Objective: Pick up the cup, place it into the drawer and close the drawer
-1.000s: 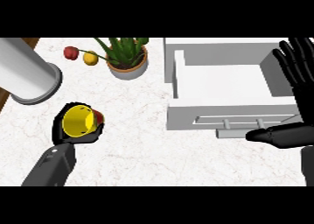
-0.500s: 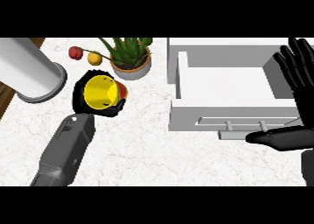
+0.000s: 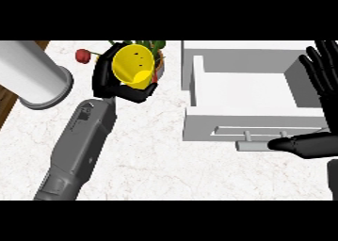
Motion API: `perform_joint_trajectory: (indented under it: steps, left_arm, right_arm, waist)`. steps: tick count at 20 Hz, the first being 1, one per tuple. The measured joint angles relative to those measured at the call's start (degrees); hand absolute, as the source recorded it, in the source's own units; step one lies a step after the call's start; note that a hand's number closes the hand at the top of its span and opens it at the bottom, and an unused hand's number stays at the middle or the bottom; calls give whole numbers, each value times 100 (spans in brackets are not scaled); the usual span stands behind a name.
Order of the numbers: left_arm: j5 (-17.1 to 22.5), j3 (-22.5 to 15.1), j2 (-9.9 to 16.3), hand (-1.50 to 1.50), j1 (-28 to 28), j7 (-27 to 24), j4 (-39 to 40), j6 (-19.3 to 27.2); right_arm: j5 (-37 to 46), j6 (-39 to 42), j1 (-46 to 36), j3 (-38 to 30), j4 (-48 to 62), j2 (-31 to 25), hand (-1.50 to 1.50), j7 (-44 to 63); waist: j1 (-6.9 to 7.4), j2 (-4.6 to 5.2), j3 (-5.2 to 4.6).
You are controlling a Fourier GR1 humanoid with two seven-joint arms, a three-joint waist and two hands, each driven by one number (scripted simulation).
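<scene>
My left hand (image 3: 114,84) is curled round a yellow cup (image 3: 133,68), held above the counter at the upper middle, tilted so its open mouth faces me. The cup hangs just left of the open white drawer (image 3: 199,117), whose inside shows bare. At the far right my right hand (image 3: 325,80) stands open with fingers up beside the drawer's right wall, its thumb (image 3: 300,143) near the drawer's handle (image 3: 258,142).
A large white cylinder (image 3: 28,75) stands at the upper left. A potted plant (image 3: 156,52) and a red fruit (image 3: 83,55) sit behind the cup. Marble counter (image 3: 164,174) spreads below; a dark wooden edge runs along the far left.
My left arm has stretched up and to the right, carrying the yellow cup from the counter's left toward the drawer. The right hand has stayed in place.
</scene>
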Motion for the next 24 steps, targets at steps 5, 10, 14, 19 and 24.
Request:
perform_joint_trajectory:
  steps: [5, 10, 14, 19, 24]
  left_arm:
    - [-34, -90, 208, 150, -154, 670, -145, 533]
    - [-142, -271, 265, 150, -820, 1398, -153, 1006]
    - [-56, -771, -42, 150, -1806, 2025, 350, 1429]
    - [211, -1281, -174, 150, -2619, 2316, 1308, 1804]
    - [463, -1860, -215, 150, -2837, 2451, 2019, 1642]
  right_arm:
    - [79, -13, -31, 80, 30, 49, -150, -77]
    - [62, 33, -107, 90, 146, 46, -150, -140]
    - [27, 92, -193, 111, 202, 40, -150, -186]
    - [22, 99, -368, 128, 298, 42, -150, -202]
    - [-13, 148, -481, 201, 310, 71, -150, -215]
  waist:
    - [-50, 17, -20]
    - [-208, 23, -2]
    - [-426, 69, 20]
    - [-567, 131, 28]
    - [-794, 193, 32]
